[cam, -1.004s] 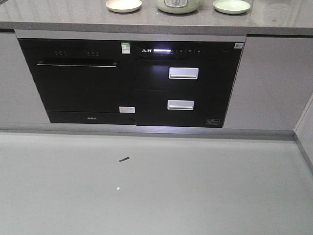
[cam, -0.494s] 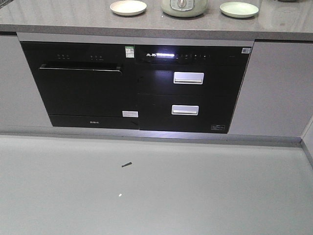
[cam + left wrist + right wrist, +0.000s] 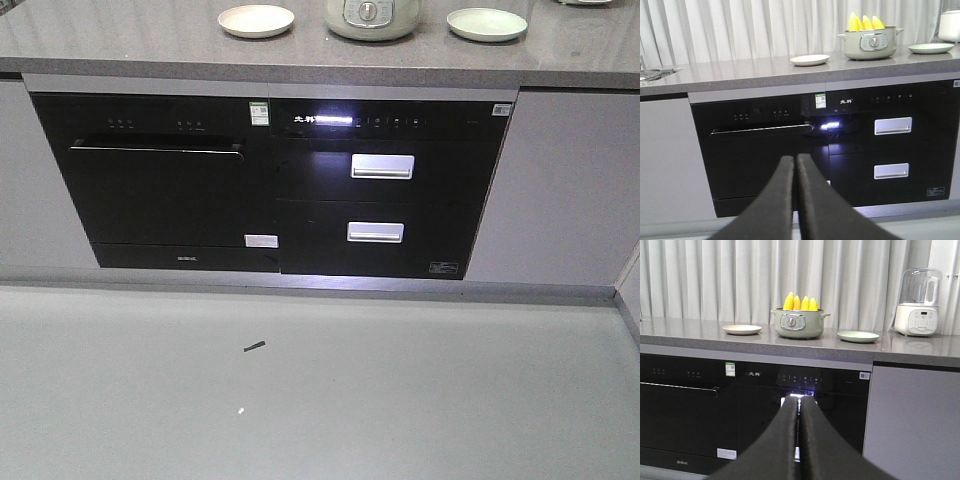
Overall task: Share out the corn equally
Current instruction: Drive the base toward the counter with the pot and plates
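Nearest, the left gripper (image 3: 794, 159) has its two black fingers pressed together with nothing between them. The right gripper (image 3: 800, 401) is closed the same way and just as empty. Both point toward the kitchen unit, well short of it.

Below them the grey floor (image 3: 420, 400) carries a small dark scrap (image 3: 254, 347) with a white speck (image 3: 240, 410) at its 6 o'clock.

Next comes the black appliance front (image 3: 170, 190), with two drawers at its 3 o'clock, each bearing a silver handle (image 3: 382, 167), and a lit display strip above them.

On the grey tabletop (image 3: 150, 50) above stands a pale green pot (image 3: 800, 322) with a dial on its face. The corn (image 3: 800, 303) stands upright inside it, four yellow tips showing above the rim, close together. A cream plate (image 3: 742, 329) lies at the pot's 9 o'clock and a light green plate (image 3: 857, 336) at its 3 o'clock, both bare and apart from the pot. Further along at 3 o'clock stands a white blender (image 3: 919, 302). Pale curtains (image 3: 715, 275) hang behind everything.
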`<state>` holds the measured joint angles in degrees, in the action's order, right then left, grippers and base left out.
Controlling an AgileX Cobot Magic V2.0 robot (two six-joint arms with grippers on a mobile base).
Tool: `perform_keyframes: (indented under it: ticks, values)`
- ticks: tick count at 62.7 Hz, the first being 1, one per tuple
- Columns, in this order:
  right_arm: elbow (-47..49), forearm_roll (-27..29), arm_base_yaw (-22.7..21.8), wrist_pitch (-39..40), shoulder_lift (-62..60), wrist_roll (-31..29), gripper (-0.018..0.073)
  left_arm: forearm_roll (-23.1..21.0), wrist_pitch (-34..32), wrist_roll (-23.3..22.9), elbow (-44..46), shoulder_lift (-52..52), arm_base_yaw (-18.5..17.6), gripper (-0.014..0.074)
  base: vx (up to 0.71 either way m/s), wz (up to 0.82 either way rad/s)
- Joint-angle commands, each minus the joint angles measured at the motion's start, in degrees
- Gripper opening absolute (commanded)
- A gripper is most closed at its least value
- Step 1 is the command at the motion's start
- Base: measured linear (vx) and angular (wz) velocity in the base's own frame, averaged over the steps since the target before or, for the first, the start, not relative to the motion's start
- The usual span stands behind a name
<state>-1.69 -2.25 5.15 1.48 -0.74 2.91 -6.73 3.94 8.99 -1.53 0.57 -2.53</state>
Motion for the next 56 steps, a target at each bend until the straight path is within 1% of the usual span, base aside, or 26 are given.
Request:
perform_keyframes:
  ticks: [1, 56]
  values:
    - [-0.43, -0.43, 0.02, 4.54, -0.29, -0.19, -0.0004, -0.13, -3.94, -0.49, -0.17, 0.96, 0.03, -0.0007, 0.06, -0.03]
    - [-0.43, -0.43, 0.02, 4.54, -0.29, -0.19, -0.0004, -0.13, -3.94, -0.49, -0.17, 0.96, 0.03, -0.0007, 0.05, -0.02]
